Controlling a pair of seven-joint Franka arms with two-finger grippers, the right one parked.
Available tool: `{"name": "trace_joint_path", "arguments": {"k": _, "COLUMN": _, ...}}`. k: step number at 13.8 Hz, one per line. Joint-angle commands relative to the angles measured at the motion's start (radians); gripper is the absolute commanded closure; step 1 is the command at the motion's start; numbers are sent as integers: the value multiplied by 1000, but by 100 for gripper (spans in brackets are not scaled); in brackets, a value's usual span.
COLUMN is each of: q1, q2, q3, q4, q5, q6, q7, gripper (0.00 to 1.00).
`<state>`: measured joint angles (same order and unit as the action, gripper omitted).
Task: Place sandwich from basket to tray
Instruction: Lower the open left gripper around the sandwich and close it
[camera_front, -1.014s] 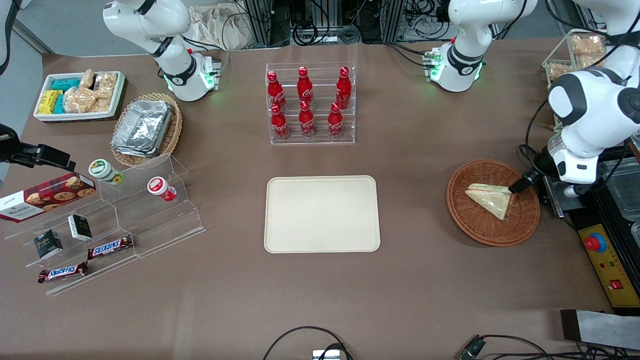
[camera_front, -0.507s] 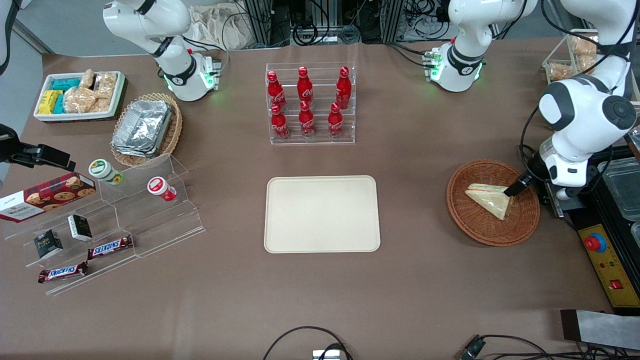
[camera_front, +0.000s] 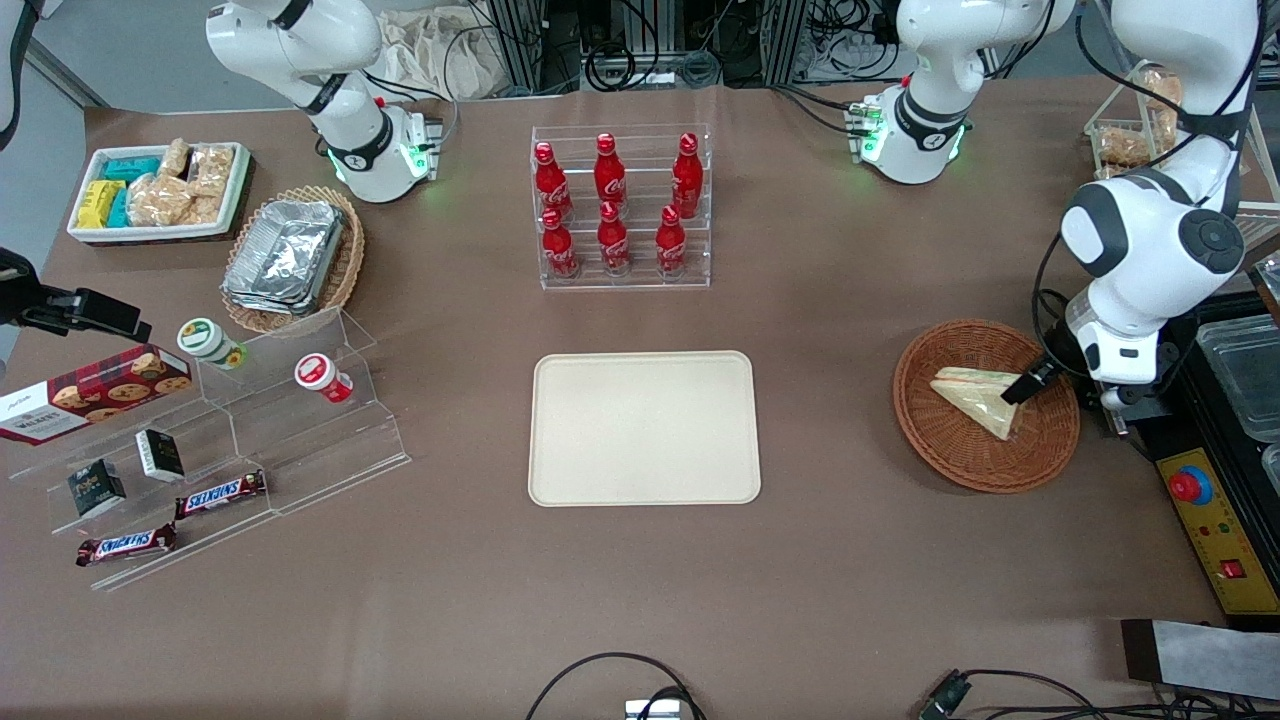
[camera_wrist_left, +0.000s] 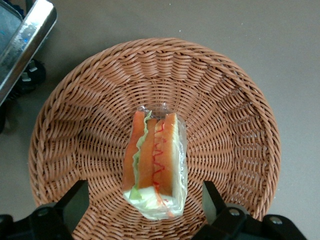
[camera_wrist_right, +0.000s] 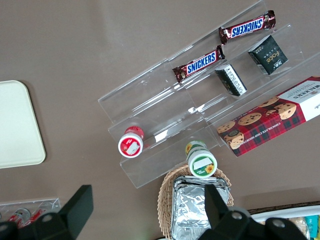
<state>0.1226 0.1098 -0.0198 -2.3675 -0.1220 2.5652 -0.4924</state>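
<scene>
Hovering over basket (camera_wrist_left: 240, 125): open pincer (camera_wrist_left: 145, 212) astride sandwich (camera_wrist_left: 155, 162).

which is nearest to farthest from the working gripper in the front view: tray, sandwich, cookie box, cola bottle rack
The gripper hovers open over the basket.
1. sandwich, right beneath it
2. tray, mid-table
3. cola bottle rack, farther from the camera
4. cookie box, parked arm's end

Even, bright overhead light fills the front view; the brown table (camera_front: 820, 560) shows only soft, short shadows, such as the faint one beside the tray (camera_front: 644, 428). Green indicator lights glow on the 2 arm bases. The foil containers (camera_front: 285, 255) glint mildly. In the left wrist view the sandwich (camera_wrist_left: 155, 162) and basket (camera_wrist_left: 235, 135) are sharp, while the gripper (camera_wrist_left: 145, 212), spread wide over the basket, looks dark and slightly soft.
</scene>
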Motion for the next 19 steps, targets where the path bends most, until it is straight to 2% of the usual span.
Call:
{"name": "trace_joint_path", "arguments": {"k": 1, "q1": -9, "q2": 13, "q3": -5, "q4": -15, "q5": -15, "q6": 53, "q7": -25, "gripper": 0}}
{"name": "trace_joint_path", "arguments": {"k": 7, "q1": -12, "q2": 65, "q3": -9, "q4": -27, "q5": -18, "q6": 142, "q7": -35, "gripper": 0}}
{"name": "trace_joint_path", "arguments": {"k": 10, "q1": -50, "q2": 94, "q3": -11, "q4": -41, "q5": -18, "q6": 202, "q7": -90, "gripper": 0}}
{"name": "trace_joint_path", "arguments": {"k": 18, "q1": -75, "q2": 103, "q3": -11, "q4": -41, "q5": -18, "q6": 214, "q7": -110, "gripper": 2}}
{"name": "trace_joint_path", "arguments": {"k": 19, "q1": -77, "q2": 103, "q3": -11, "q4": -41, "q5": -18, "q6": 214, "q7": -109, "gripper": 11}}
